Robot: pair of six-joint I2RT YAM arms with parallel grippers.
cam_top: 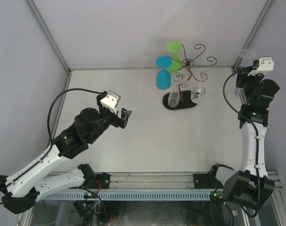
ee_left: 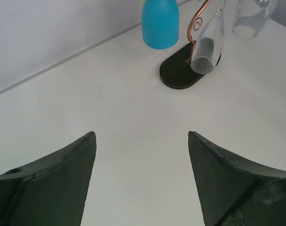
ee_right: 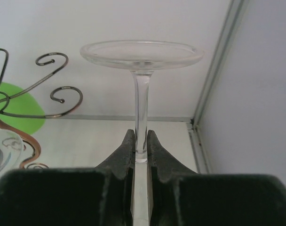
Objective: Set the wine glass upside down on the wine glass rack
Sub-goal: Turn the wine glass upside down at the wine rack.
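No readable text, labels or numbers anywhere.

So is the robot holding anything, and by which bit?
The right gripper pinches a clear wine glass by its stem, foot up. The left gripper holds nothing.

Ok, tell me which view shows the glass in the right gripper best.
Right wrist: the glass is close up, stem clamped by the right gripper, foot up. Top external shows only its faint foot. Left wrist misses it.
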